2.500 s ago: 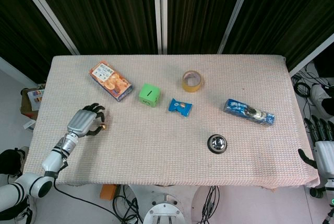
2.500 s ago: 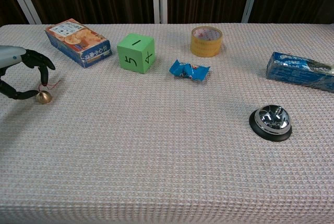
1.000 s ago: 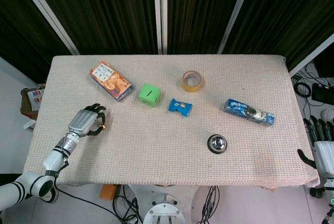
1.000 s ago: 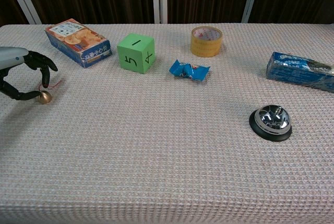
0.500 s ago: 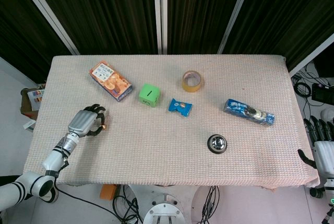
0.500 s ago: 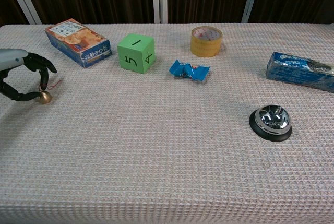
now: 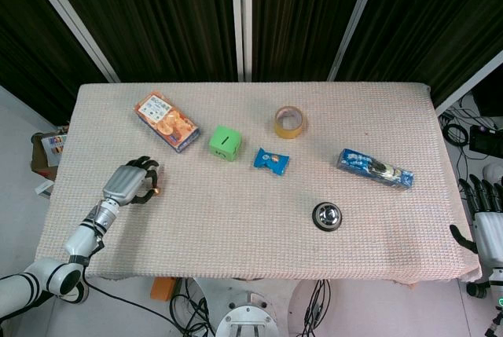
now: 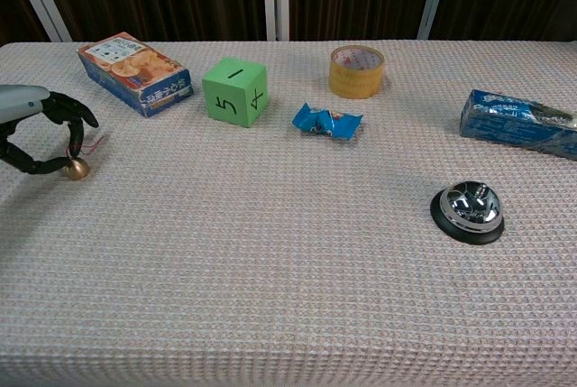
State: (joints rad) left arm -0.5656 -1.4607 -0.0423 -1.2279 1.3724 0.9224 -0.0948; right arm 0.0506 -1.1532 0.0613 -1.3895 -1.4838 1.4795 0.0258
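Fingers (image 8: 77,128) of the left hand (image 7: 128,183) curl around a small brass-coloured round bell (image 8: 77,169) with a thin red string, pinching it against the woven beige tablecloth (image 8: 270,252), well left of the green numbered cube (image 8: 235,90). Far from that cube, the right hand (image 7: 486,223) hangs off the table's edge, its fingers apart, holding nothing.

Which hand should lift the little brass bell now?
Left. The left hand already has its fingertips around the bell on the table's left side; the right hand hangs off the far right edge, well away.
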